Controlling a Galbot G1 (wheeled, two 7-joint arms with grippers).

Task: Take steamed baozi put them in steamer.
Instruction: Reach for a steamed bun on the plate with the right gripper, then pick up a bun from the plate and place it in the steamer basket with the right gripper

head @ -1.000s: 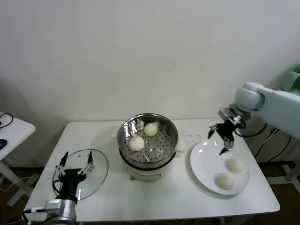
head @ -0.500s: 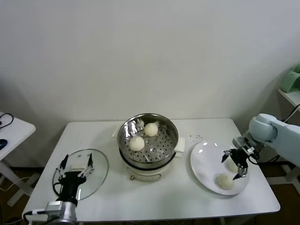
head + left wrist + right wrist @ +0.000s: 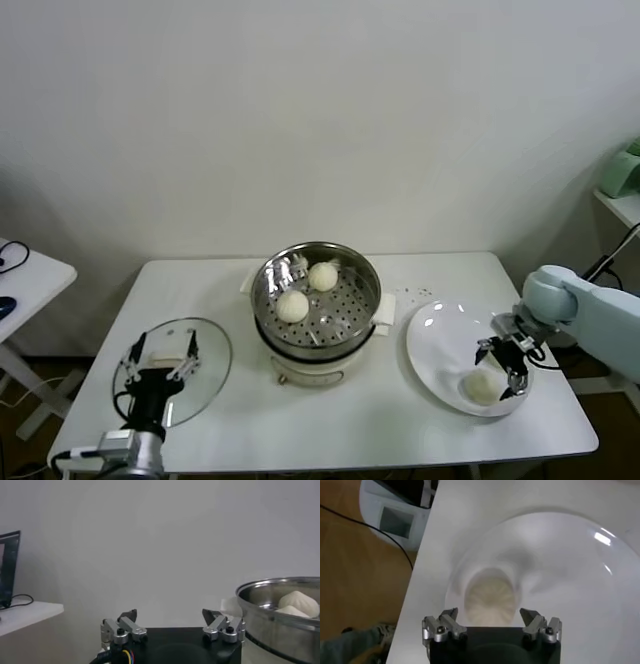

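Observation:
The steel steamer (image 3: 268, 300) stands mid-table on its cream pot base and holds two baozi (image 3: 292, 306) (image 3: 322, 276). It also shows in the left wrist view (image 3: 272, 611) with both buns (image 3: 299, 600). My right gripper (image 3: 500, 368) is open, low over the white plate (image 3: 435, 345), with a baozi (image 3: 477, 387) just beside its fingers. In the right wrist view that baozi (image 3: 490, 600) lies on the plate (image 3: 560, 570) between and just beyond the open fingertips of the gripper (image 3: 490, 614). A second plate baozi is hidden. My left gripper (image 3: 160, 358) (image 3: 170, 616) is parked open over the glass lid.
The glass lid (image 3: 205, 372) lies flat at the table's front left. The table's right edge (image 3: 575, 400) is close to the plate, with floor and a white device (image 3: 395, 510) beyond it. A small side table (image 3: 30, 270) stands at the left.
My right gripper has moved from above the plate's far edge forward and down to the plate's near right part, now covering one baozi. The left arm has not moved.

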